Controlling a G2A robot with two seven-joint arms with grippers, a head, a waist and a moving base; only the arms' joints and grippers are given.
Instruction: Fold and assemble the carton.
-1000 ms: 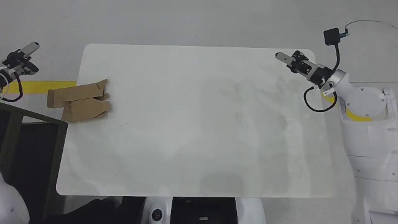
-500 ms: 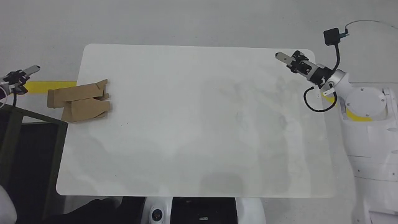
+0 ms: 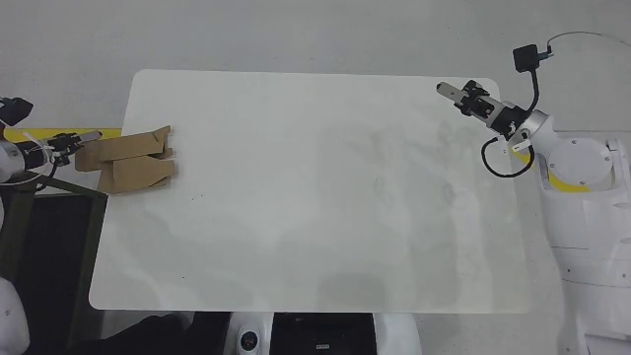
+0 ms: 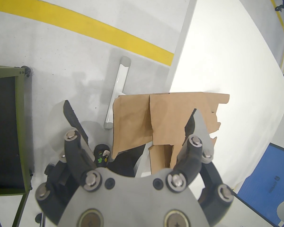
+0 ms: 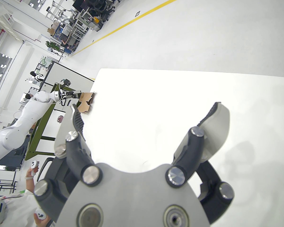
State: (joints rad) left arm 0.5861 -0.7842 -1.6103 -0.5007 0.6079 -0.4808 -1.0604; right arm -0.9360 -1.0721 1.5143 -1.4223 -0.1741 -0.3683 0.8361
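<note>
**Left gripper [image 3: 87,136] swung in to the carton's [image 3: 128,158] overhanging end**

Coming from out over the floor beyond the left edge, the left gripper had drawn in to the carton's outer end, while the right gripper [image 3: 447,89] had kept its place.

The white worktop [image 3: 315,217] stretched wide between the two arms. Off its left side a green frame [image 3: 59,192] stood on the floor, close beneath the left arm. A yellow floor line [image 3: 64,138] ran up to that same edge.

The carton lay flat and brown at the worktop's left edge, one end jutting out past it over the floor. In the left wrist view the left gripper [image 4: 130,106] had its jaws spread wide, with the carton [image 4: 170,114] in line between them. Whether they touched the card could not be told.

The right gripper [image 5: 145,105] hung over the far right corner with its jaws parted and nothing between them, well apart from the carton.
</note>
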